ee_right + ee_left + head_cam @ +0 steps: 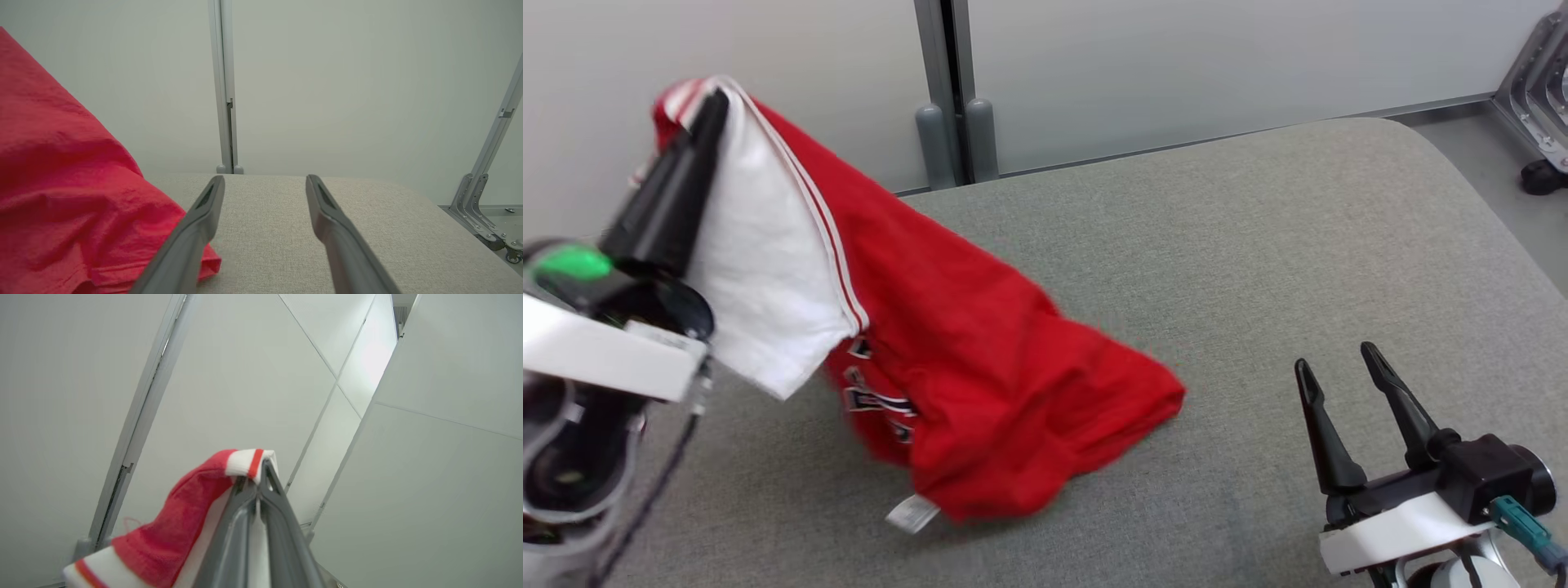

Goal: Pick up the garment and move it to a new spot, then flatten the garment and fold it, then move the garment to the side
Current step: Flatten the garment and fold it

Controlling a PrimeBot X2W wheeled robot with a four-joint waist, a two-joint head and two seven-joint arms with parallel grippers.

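Left wrist view shows left claw (256, 475) pinching garment (179, 526) trim.

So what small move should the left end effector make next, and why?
Probably raise the left end effector higher: it is shut on the garment at its striped edge, but its bulk lies on the grey cushion. The right end effector is open.

Soft matt red-and-white cloth garment (980, 359), coarse grey woven fabric surface (1258, 245), smooth matt wall panels (1176, 57)
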